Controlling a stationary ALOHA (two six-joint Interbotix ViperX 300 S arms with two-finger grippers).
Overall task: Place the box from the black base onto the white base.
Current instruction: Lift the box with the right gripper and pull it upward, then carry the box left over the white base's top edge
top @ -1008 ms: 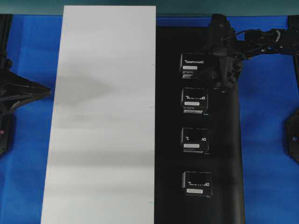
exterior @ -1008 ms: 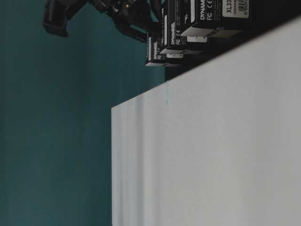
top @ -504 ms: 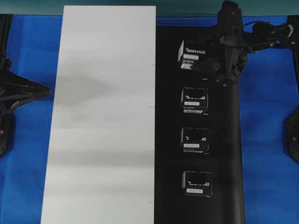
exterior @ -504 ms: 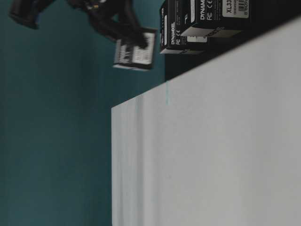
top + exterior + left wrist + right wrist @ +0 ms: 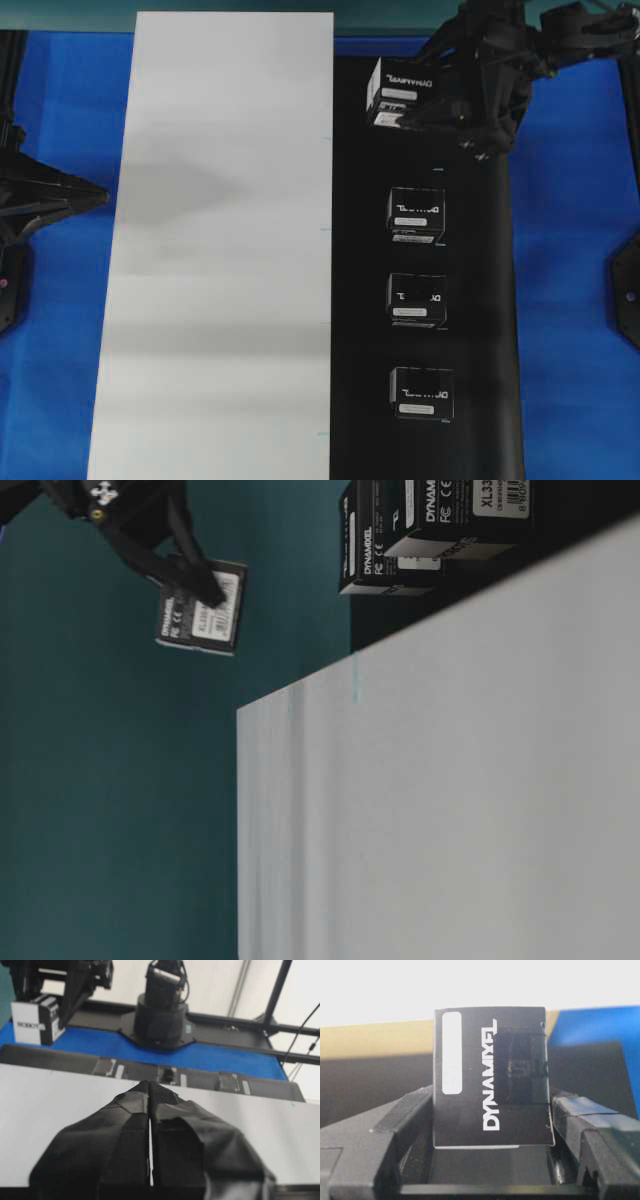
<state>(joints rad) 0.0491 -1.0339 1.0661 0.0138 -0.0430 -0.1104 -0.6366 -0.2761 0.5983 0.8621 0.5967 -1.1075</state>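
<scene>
My right gripper [image 5: 425,100] is shut on a black box with white lettering [image 5: 398,92] and holds it in the air above the far end of the black base [image 5: 485,300]. The box also shows in the table-level view [image 5: 200,607] and between the fingers in the right wrist view [image 5: 492,1077]. Three more boxes stand in a row on the black base: [image 5: 416,210], [image 5: 416,300], [image 5: 421,392]. The white base [image 5: 220,250] lies beside the black base and bears nothing. My left gripper [image 5: 150,1090] is shut and empty, high up beside the white base [image 5: 50,1095].
The blue table [image 5: 570,280] surrounds both bases. The left arm's body [image 5: 40,195] lies at the left edge. A black arm base [image 5: 160,1015] stands beyond the bases in the left wrist view.
My right gripper has lifted the far box off the black base and carried it up and a little toward the white base. The other boxes and the left arm have not moved.
</scene>
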